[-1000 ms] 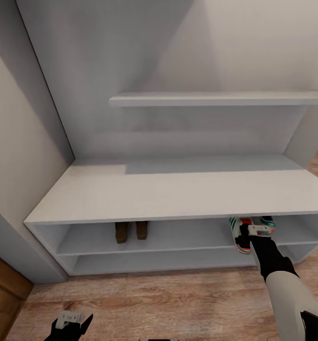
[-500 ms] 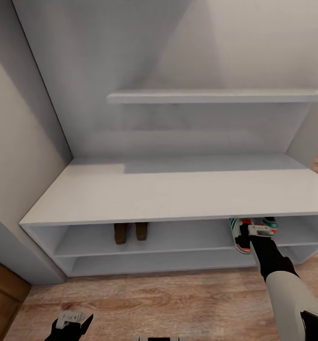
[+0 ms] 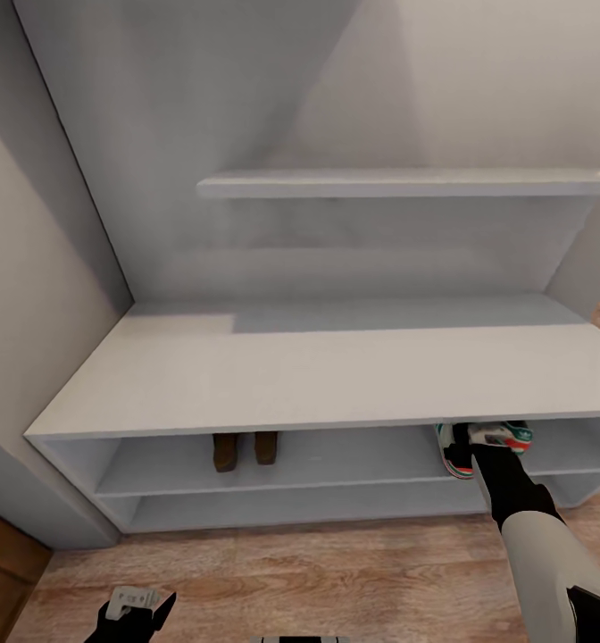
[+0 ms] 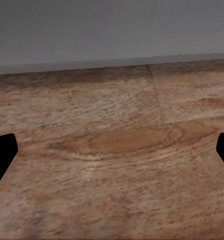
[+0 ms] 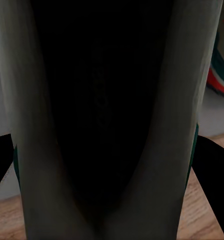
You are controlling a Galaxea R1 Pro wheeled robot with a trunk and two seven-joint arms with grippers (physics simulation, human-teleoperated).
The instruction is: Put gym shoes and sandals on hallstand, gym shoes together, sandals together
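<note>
Under the bench top of the hallstand [image 3: 336, 371], at the right end of the upper shelf bay, the right gripper [image 3: 479, 438] has one gym shoe [image 3: 456, 451] pinched by its heel collar, and the second gym shoe [image 3: 512, 435] sits touching it on the right. The right wrist view looks straight down into the dark opening of the held shoe [image 5: 109, 120], its pale lining walls on either side and the black fingers [image 5: 212, 165] closed around it from outside. The two sandals [image 3: 244, 448] stand side by side on the same shelf, well to the left. Low at the near left, the left gripper [image 3: 132, 609] hangs over the corridor floor [image 4: 112, 150] with its fingers spread wide and nothing between them. A sneaker like this looks light, with a soft, squashable upper (the rubber sole is the stiff part), so the firm heel collar is a sound place to hold.
</note>
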